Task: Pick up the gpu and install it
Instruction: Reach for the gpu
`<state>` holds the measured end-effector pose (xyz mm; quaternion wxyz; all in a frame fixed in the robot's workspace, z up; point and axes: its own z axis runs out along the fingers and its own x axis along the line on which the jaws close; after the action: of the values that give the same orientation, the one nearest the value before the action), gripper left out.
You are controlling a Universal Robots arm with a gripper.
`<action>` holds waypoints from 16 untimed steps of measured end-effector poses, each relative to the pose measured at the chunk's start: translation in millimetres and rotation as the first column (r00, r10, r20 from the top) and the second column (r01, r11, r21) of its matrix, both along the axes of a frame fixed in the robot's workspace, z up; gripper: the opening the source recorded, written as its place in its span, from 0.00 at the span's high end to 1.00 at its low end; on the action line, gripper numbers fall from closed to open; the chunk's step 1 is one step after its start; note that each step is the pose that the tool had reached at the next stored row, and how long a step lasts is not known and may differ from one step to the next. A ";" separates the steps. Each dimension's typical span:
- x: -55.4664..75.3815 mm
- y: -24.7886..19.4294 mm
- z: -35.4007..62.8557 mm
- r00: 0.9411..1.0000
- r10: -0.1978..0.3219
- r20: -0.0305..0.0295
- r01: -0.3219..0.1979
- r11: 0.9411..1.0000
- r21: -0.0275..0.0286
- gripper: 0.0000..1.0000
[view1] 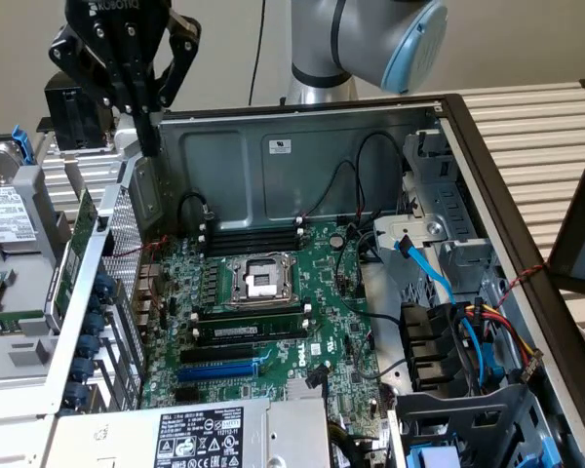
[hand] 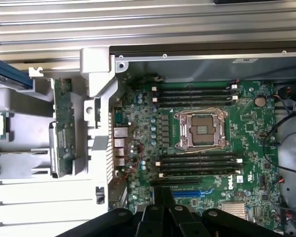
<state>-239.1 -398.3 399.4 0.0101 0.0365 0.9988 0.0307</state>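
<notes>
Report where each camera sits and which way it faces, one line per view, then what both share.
Exterior view: off the arm, raised beside the open computer case, looking down into it; the arm's grey-blue joint and the shut end effector show.
Wrist view: on the wrist, looking down at the motherboard; the end effector's black fingers show.
Shared: motherboard, CPU socket, RAM sticks.

- I see what appears to be the gpu [hand: 63, 123] edge-on; its fan side is hidden.
- The gripper [hand: 163, 193] covers part of the blue slot [hand: 187, 192].
</notes>
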 end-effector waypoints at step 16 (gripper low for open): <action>-73.0 0.6 -0.3 1.000 0.000 0.000 0.000 0.999 0.043 0.89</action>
<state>-312.1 -397.7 399.0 0.0092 0.0367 0.9979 0.0523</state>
